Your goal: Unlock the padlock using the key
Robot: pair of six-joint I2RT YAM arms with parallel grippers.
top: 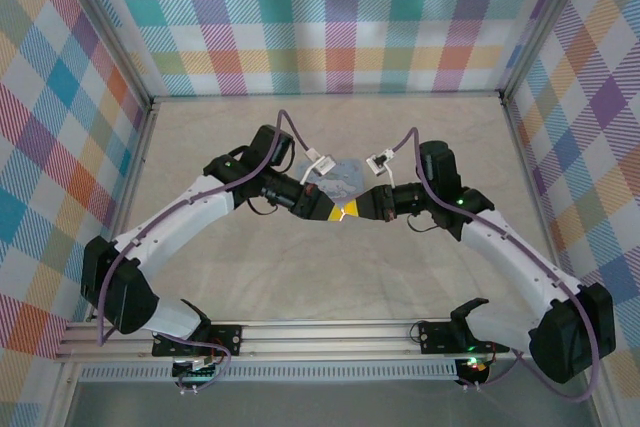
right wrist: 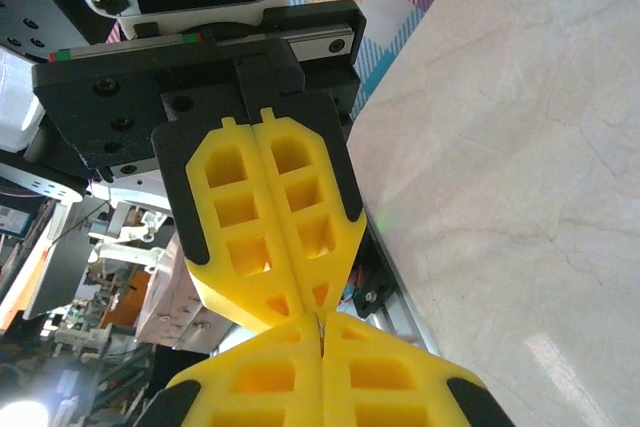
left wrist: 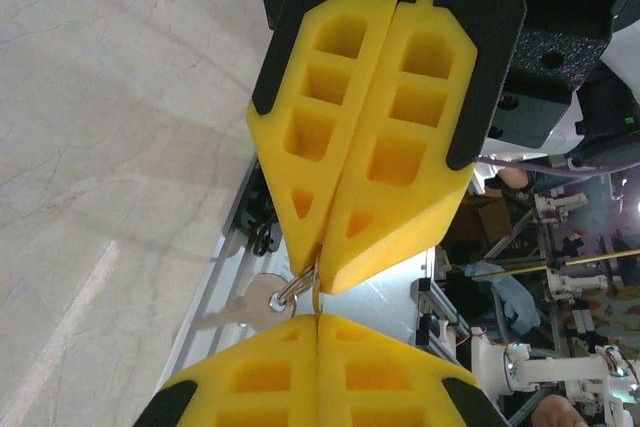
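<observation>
Handover seems the step in hand: left gripper [left wrist: 317, 332] and right gripper [left wrist: 320, 259], both clenched, meet tip to tip above the table [top: 300, 287], pinching the ring from which the small key [left wrist: 240, 309] dangles; next, 1 should release so the other can carry it to the padlock.

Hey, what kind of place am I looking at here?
Probably a robot test cell in a lab: two arms bolted to an aluminium rail, a marble-look table, plaid walls around it.
</observation>
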